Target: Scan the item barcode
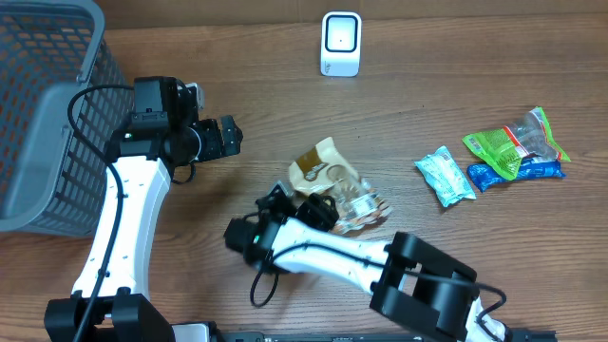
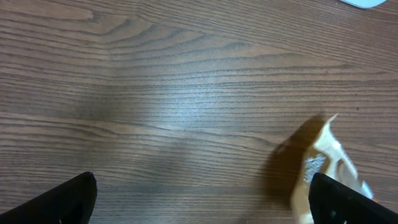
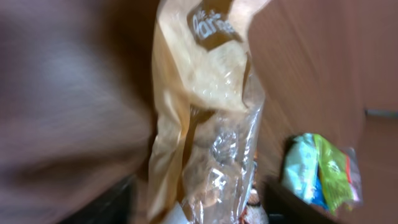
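Centre frame, right gripper (image 1: 306, 205) parted astride the tan snack bag (image 1: 328, 171); left gripper (image 1: 228, 136) spread wide, upper left

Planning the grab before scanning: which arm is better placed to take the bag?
Right, likely. Its end effector is open astride the bag. The left end effector, also open, sits apart from it.

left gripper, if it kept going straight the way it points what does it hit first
Probably the bare wooden table: the left gripper angles down at it, nothing between its open jaws. The tan snack bag sits off to one side, ahead of one finger, and may get clipped; depth is unclear.
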`<state>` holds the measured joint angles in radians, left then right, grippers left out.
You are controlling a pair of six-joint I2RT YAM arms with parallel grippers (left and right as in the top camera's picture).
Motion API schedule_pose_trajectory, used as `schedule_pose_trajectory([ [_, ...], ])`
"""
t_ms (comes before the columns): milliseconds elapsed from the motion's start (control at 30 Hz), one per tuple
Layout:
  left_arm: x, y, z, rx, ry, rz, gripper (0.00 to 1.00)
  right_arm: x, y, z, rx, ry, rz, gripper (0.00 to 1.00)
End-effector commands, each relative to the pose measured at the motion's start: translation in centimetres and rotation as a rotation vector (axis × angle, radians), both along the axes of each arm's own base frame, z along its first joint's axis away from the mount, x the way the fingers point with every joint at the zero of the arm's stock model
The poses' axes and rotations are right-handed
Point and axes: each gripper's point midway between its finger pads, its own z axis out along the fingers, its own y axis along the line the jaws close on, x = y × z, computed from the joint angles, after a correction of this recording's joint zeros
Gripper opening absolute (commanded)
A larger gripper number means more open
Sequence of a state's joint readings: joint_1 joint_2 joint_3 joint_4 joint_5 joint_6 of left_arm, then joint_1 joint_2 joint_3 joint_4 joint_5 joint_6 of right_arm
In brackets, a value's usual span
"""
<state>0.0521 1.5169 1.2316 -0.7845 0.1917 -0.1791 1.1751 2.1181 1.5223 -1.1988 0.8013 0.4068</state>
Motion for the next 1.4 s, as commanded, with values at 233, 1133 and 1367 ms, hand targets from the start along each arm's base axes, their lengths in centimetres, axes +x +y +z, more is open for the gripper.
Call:
schedule_pose_trajectory([
  [233,0.5,-0.5,0.9,-0.001,-0.029,-0.035,1.0,0.5,2.7,6.0,0.552,0.34,-0.054,0.84],
  [1133,0.5,-0.5,0.9,-0.001,-0.029,-0.035,1.0,18.0,-1.7,-2.6,1.045,0.492,0.363,0.96],
  [1367,0.5,-0.5,0.9,-0.001,-0.029,-0.035,1.0,17.7,-0.2,-3.2,1.138,0.524,0.424,0.73],
])
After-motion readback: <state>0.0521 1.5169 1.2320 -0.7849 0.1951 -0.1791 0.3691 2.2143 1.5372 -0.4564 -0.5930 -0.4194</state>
